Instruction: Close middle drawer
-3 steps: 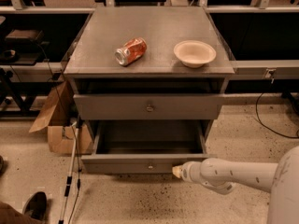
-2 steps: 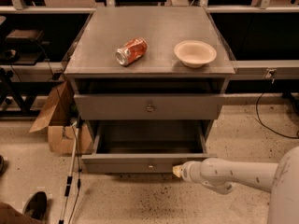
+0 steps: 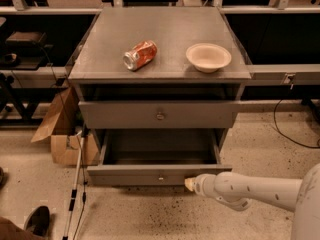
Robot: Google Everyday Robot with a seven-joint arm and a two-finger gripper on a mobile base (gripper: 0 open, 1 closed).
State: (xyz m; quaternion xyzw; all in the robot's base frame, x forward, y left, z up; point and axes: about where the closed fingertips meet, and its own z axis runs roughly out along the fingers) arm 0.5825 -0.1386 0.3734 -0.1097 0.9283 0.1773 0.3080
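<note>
The middle drawer (image 3: 159,176) is the low grey one, pulled out toward me. Its deep rectangular tray (image 3: 160,146) is open to view and looks empty. It has a plain flat front with a small round centre knob (image 3: 161,177). My gripper (image 3: 190,184) is at the tip of the white arm (image 3: 250,190), which reaches in from the right. It sits against the lower right part of this drawer's front, right of the knob.
Above it is a taller, wider grey drawer front (image 3: 159,115). A crushed red can (image 3: 140,55) and a beige bowl (image 3: 208,57) lie on the cabinet top (image 3: 165,29). A cardboard box (image 3: 62,131) and a white pole (image 3: 74,184) are on the floor at left.
</note>
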